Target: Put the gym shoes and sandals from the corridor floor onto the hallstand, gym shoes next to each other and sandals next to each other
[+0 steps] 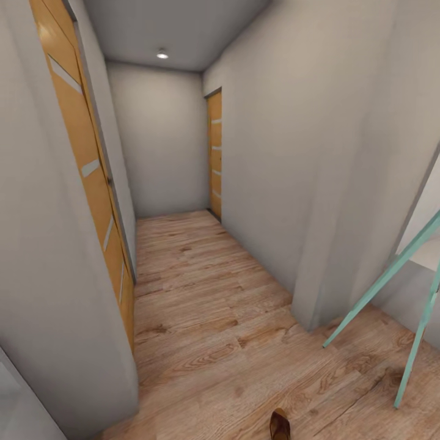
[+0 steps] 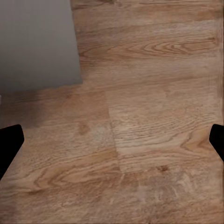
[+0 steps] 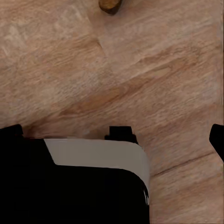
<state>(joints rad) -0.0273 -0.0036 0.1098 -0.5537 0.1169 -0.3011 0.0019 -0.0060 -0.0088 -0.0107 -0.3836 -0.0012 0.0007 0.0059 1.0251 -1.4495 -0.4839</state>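
Observation:
The toe of one dark reddish-brown sandal [image 1: 280, 425] lies on the wood-plank corridor floor [image 1: 201, 293] at the lower edge of the head view. The same sandal [image 3: 110, 4] shows as a brown tip at the border of the right wrist view. My left gripper [image 2: 112, 142] is open above bare planks, its dark fingertips [image 2: 9, 144] far apart. Over the floor, my right gripper [image 3: 114, 135] is open too, with nothing between its fingertips [image 3: 217, 137]. The gym shoes are out of view. Teal slanted bars [image 1: 391, 269] stand at the right, with a pale panel [image 1: 428, 238] behind them.
A narrow corridor runs ahead between grey walls, with an orange door [image 1: 91, 183] on the left and another orange door [image 1: 214, 153] far right. A wall corner [image 1: 305, 305] juts out at the right. My own black and white base [image 3: 93, 182] is under the right gripper.

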